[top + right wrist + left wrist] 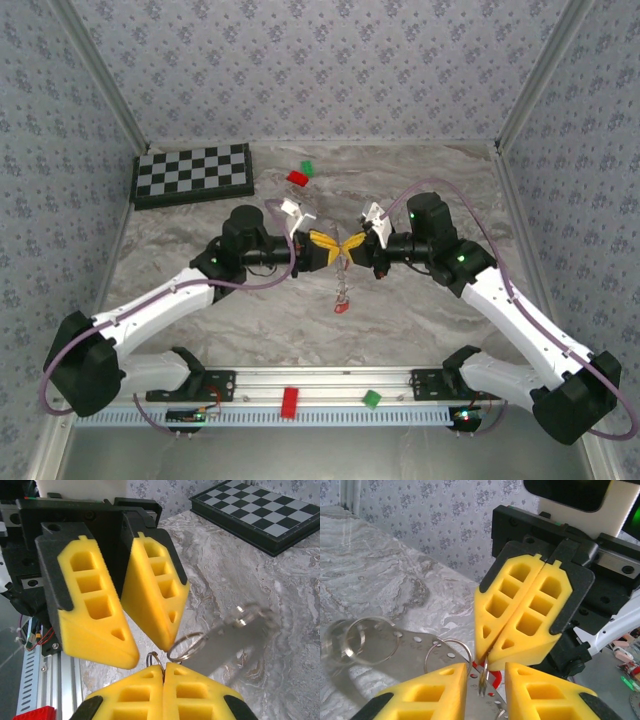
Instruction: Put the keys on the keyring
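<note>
Counter point(420, 300): grey marbled top, walled on three sides with patterned paper. Both arms reach in from the near corners and meet nose to nose over its middle.

Chessboard point(193, 175): lies flat at the far left, well apart from the work.

Left end effector point(149, 649): we see its yellow fingers point(95, 605) parted, with a clear gap at the tips. We cannot tell whether either tip touches metal.

Right end effector point(489, 664): its fingers point(520, 605) are pressed together along one seam and pinch the keyring point(343, 283) at a small ring point(154, 658), which pokes out of that seam. It faces the left one tip to tip.

The keyring hangs down from the meeting point above the counter's centre. From the left wrist view we note a flat grey strip point(410, 650) with punched holes carrying several split rings – the far ones blurred. A larger ring point(186, 645) sits just beside the left end effector's inner fingertip.

Near red block point(290, 400) and near green block point(371, 398): on the front rail point(250, 378) between the arm bases. Far red block point(297, 178) and far green block point(307, 167): just beside each other, right of the chessboard.

Key point(342, 307): one red head at the keyring's low end – whether it rests on the counter, we cannot tell.
</note>
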### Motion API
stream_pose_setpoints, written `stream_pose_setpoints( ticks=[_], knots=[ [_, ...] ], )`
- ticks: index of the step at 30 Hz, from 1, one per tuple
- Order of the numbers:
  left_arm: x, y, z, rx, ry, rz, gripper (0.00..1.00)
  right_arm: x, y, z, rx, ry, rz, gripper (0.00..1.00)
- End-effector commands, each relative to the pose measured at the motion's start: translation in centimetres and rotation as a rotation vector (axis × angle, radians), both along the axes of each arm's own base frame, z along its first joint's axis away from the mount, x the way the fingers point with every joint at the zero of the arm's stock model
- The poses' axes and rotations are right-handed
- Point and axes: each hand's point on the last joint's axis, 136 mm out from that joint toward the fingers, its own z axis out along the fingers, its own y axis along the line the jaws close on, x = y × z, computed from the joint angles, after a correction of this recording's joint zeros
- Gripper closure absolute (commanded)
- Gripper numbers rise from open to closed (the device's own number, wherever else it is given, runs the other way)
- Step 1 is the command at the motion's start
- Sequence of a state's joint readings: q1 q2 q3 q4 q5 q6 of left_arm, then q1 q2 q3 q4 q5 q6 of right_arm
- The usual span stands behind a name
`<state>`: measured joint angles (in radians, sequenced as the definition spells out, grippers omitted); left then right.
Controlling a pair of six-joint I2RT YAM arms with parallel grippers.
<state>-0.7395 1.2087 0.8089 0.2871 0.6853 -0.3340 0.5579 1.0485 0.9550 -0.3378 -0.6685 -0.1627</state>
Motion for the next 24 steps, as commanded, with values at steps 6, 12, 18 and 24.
stream_pose_setpoints(
  ticks=[6, 12, 18, 24],
  knots=[
    [0.18, -0.44, 1.41, -0.022, -0.022, -0.026, 0.78, -0.71, 0.53, 2.19, 0.023, -0.057, 0.042, 1.00],
    [-0.11, -0.54, 1.21, -0.016, -0.025, -0.050, 0.88, -0.79, 0.66, 1.98, 0.020, -0.052, 0.053, 1.00],
    [-0.33, -0.79, 0.69, 0.007, -0.020, -0.078, 0.89, -0.95, 0.68, 1.98, 0.021, -0.050, 0.063, 1.00],
    [-0.26, -0.92, 0.59, 0.005, -0.018, -0.083, 1.00, -1.04, 0.65, 1.94, 0.020, -0.048, 0.063, 1.00]
  ],
)
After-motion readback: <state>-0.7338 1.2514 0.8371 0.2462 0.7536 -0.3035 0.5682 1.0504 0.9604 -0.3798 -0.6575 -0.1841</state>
